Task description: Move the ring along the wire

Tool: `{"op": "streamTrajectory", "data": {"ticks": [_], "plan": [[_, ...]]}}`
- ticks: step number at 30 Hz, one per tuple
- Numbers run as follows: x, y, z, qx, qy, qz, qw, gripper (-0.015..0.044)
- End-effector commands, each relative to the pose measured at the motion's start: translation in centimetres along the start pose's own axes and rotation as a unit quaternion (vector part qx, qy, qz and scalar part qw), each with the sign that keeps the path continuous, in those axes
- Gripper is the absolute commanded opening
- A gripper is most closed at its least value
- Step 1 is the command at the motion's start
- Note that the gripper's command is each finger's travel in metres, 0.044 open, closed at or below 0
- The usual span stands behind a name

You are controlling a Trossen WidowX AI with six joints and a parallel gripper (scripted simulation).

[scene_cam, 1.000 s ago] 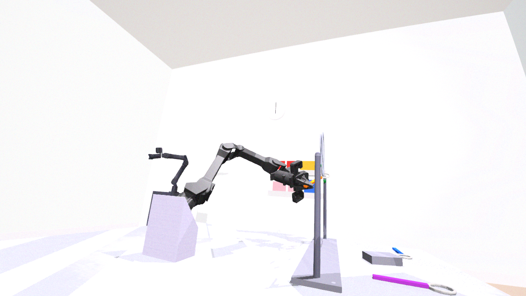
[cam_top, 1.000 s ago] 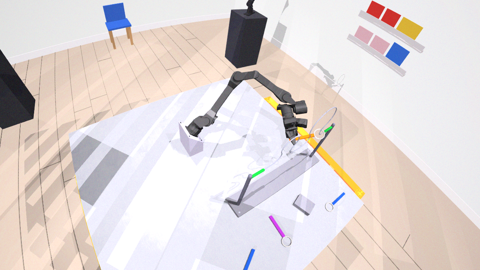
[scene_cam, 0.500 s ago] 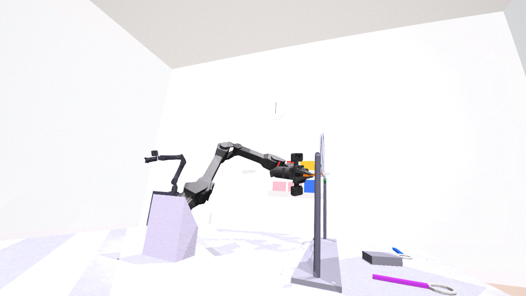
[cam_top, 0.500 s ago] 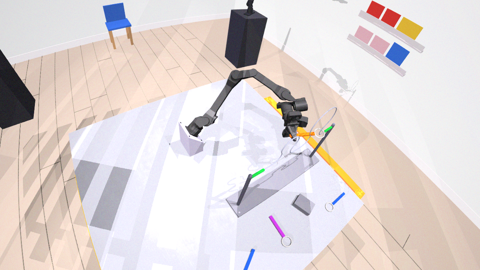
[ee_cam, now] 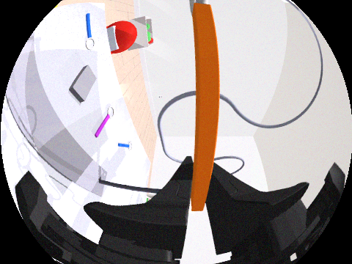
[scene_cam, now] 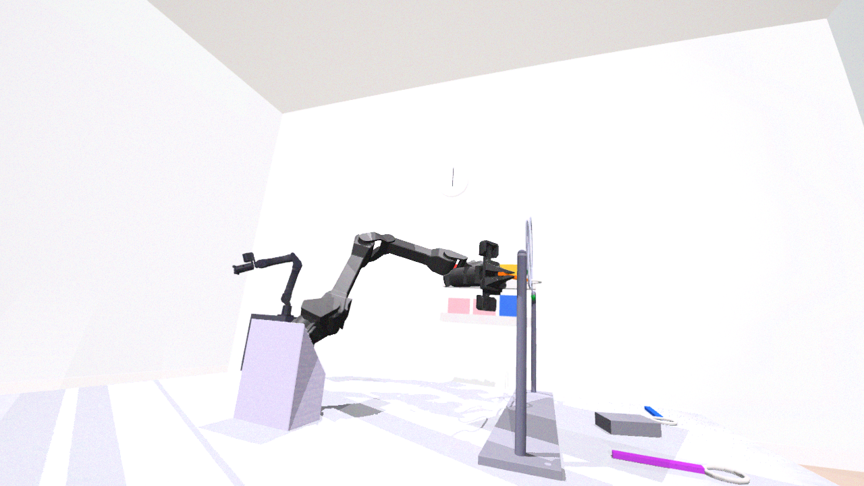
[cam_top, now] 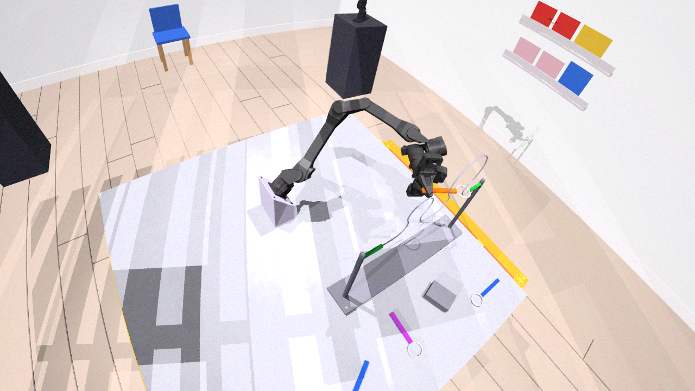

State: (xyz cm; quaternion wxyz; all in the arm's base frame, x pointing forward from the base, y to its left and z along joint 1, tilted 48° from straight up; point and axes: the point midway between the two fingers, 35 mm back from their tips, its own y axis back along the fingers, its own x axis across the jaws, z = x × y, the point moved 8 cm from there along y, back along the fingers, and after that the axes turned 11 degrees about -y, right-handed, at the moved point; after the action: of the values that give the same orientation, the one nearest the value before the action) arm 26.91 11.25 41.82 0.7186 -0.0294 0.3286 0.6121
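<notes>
Pale planks surround a white table (cam_top: pixel 228 311) (scene_cam: pixel 150 450) (ee_cam: pixel 66 22) striped with shadow. Clenched on the orange handle (cam_top: pixel 441 190) (scene_cam: pixel 506 274) (ee_cam: pixel 207 106), the gripper (cam_top: pixel 427 193) (scene_cam: pixel 511 275) (ee_cam: pixel 195 160) reaches toward the far post (cam_top: pixel 463 206) (scene_cam: pixel 533 350). Its white ring (cam_top: pixel 458 194) appears near that post's green wire section (cam_top: pixel 475 187) (scene_cam: pixel 533 296), well apart from the opposite green section (cam_top: pixel 373 251).

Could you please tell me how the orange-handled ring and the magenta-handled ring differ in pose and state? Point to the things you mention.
The orange-handled ring (cam_top: pixel 438 190) (ee_cam: pixel 207 110) is held by its handle in the jaws, while the magenta-handled ring (cam_top: pixel 400 327) (scene_cam: pixel 658 462) (ee_cam: pixel 103 125) is not gripped. The orange-handled ring is up at the wire's height; the magenta-handled ring lies flat on the table. Both have a straight, coloured handle with a pale ring at one end.
</notes>
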Motion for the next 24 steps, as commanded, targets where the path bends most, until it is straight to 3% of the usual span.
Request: {"op": "streamTrajectory", "data": {"ticks": [1,24], "plan": [[-0.9,0.1,0.2,-0.003,0.020,-0.018,1.000,-0.0150],[-3.5,0.4,1.2,-0.012,0.132,-0.075,0.988,-0.0150]]}}
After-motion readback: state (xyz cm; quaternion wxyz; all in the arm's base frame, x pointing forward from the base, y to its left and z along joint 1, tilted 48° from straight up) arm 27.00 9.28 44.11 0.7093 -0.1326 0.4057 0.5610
